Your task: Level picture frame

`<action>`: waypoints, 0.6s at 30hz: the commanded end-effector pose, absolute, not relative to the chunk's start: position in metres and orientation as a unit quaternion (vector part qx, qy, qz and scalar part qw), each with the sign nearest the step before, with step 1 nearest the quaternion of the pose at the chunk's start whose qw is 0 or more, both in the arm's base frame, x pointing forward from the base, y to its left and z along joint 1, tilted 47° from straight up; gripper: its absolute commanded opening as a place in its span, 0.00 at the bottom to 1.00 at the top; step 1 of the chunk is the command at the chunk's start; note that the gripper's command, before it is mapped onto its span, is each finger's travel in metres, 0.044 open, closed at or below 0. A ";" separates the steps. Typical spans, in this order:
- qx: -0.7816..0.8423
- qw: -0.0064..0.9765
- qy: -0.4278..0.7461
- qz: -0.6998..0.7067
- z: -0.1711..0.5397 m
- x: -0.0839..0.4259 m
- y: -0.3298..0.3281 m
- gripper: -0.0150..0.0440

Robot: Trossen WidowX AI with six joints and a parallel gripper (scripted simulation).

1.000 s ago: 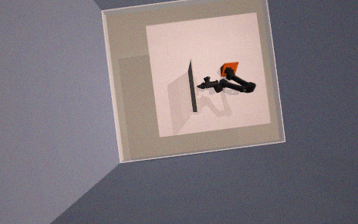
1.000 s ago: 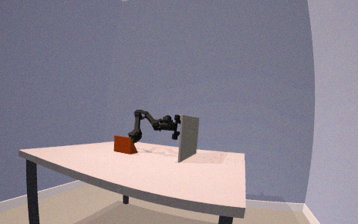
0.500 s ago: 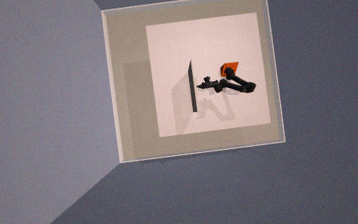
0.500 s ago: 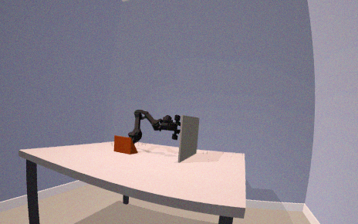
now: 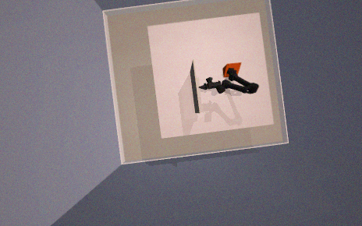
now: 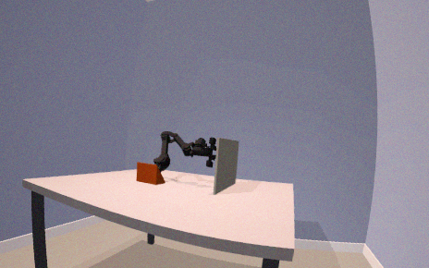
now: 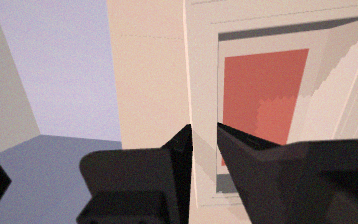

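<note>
The picture frame (image 7: pixel 203 70) has a pale wide border around a red picture (image 7: pixel 255 82) and fills the right part of the wrist view. My gripper (image 7: pixel 202 128) (image 5: pixel 200 87) (image 6: pixel 214 152) is shut on the frame's left side bar, one fingertip at its outer edge and the other just inside its opening. The bar stands nearly upright in the wrist view; whether the frame is level I cannot tell from this slanted view. The screw and the notched strip are hidden. The frame itself is hard to make out in the top and exterior views.
The upright wall panel (image 5: pixel 194 93) (image 6: pixel 226 162) (image 7: pixel 150 75) stands on the pale table (image 5: pixel 172 43) (image 6: pixel 116 203) behind the frame. The arm's orange base (image 5: pixel 232 68) (image 6: pixel 148 174) is on the gripper's side of the panel. Shadows of arm and panel fall on the table.
</note>
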State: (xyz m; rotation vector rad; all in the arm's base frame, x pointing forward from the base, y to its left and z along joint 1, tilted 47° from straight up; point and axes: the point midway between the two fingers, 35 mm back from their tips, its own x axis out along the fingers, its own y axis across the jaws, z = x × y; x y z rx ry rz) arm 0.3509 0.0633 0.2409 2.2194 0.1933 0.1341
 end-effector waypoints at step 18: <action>0.893 0.441 0.075 0.055 0.247 0.352 0.059 0.25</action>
